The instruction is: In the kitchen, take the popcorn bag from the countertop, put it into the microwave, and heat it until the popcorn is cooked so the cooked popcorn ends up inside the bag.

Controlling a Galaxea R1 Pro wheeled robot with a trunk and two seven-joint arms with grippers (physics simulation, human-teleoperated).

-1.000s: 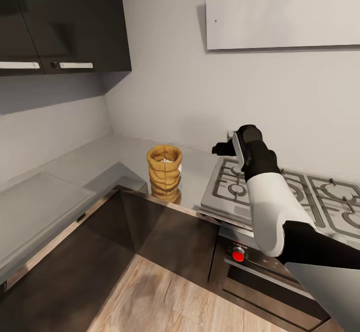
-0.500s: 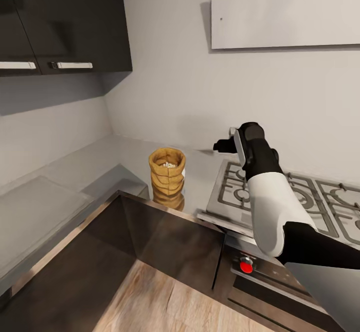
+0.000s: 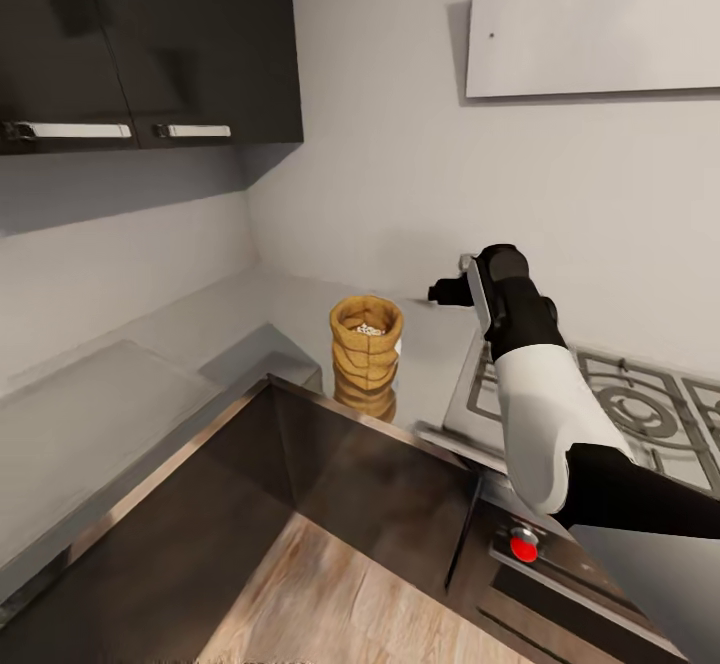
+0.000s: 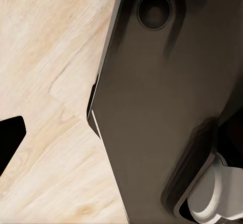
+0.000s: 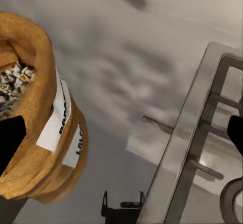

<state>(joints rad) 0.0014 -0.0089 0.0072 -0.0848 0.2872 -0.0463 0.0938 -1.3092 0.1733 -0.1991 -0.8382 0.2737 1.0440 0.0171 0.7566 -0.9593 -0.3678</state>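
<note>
The popcorn bag (image 3: 366,341) is standing upright on the countertop (image 3: 290,316) — the right gripper (image 3: 450,291) is hovering beside it, jaws spread apart.

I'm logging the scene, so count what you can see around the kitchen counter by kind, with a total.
Popcorn bag: 1
Gas hob: 1
Steel cabinet handles: 2
White hood: 1
Red knob: 1
Total: 6
</note>
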